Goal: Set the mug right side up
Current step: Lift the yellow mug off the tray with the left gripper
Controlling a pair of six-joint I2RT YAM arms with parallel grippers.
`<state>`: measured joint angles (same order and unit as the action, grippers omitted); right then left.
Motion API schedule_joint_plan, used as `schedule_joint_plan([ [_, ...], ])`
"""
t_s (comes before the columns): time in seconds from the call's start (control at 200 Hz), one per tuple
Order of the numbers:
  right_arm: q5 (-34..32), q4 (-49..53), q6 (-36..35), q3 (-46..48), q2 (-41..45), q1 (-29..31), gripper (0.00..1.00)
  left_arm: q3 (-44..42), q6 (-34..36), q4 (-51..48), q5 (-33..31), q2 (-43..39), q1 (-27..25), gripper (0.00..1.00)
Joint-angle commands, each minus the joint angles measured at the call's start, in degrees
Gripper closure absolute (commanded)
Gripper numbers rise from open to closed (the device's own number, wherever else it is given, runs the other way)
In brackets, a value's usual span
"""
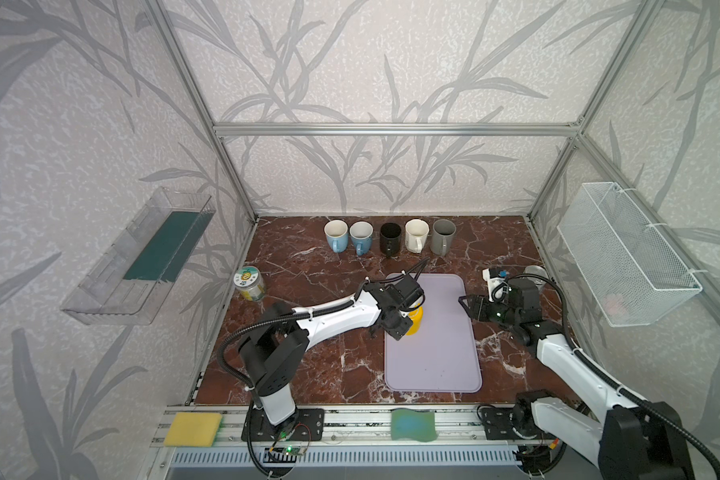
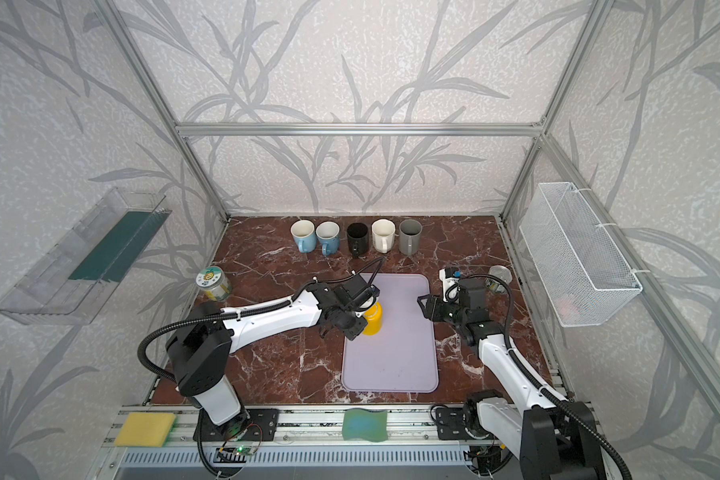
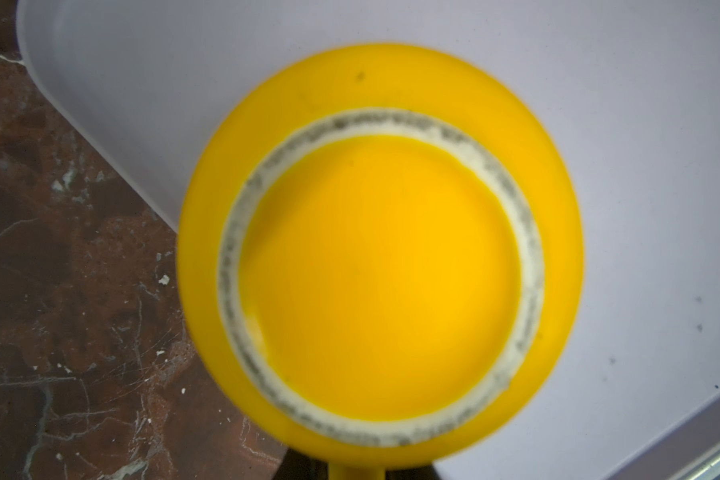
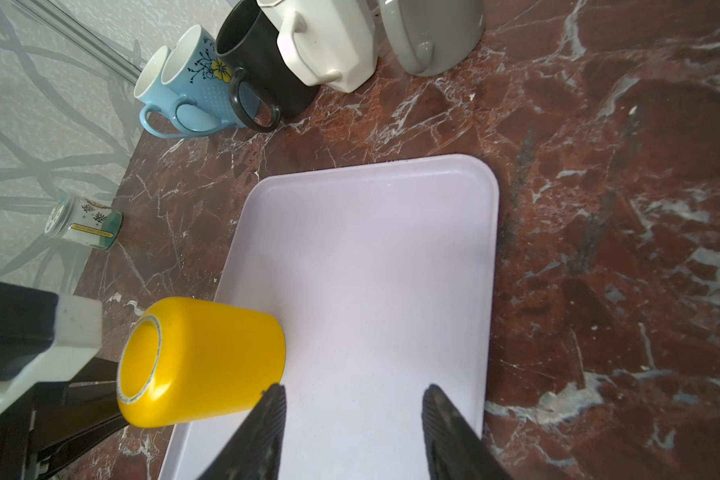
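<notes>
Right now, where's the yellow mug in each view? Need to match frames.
Top view: yellow mug stands base up at the left edge of the lavender tray.
Top view: the mug is at the same left edge of the tray.
Left wrist: the mug fills the middle, its white-ringed base facing the camera.
Right wrist: the mug sits at the tray's long edge.
Shared landmark: the tray.

Six mugs (image 1: 390, 238) counted: five rowed, plus one yellow mug (image 1: 415, 325). Two jars (image 1: 250, 284), two sponges (image 1: 193, 429), one tray (image 1: 433, 365), one wire basket (image 1: 628, 257), one clear bin (image 1: 134, 257) noted.
</notes>
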<state>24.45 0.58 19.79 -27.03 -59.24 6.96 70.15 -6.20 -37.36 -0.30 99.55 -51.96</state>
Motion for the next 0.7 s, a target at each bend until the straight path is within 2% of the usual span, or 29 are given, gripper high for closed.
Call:
schedule_joint_plan([
  [0.0, -0.06, 1.15, -0.13, 1.05, 2.39, 0.25, 0.46, 2.05, -0.66, 1.01, 1.21, -0.41, -0.15, 1.0],
  [0.205, 1.67, -3.6, 2.39, 4.16, 3.96, 0.25, 0.46, 0.04, -2.43, 3.87, -2.51, -3.66, 0.02, 1.0],
  [0.695, 10.2, -7.78, 5.04, 6.04, 3.52, 0.24, 0.46, -4.7, -6.01, 13.27, 4.16, -12.12, 1.63, 1.0],
])
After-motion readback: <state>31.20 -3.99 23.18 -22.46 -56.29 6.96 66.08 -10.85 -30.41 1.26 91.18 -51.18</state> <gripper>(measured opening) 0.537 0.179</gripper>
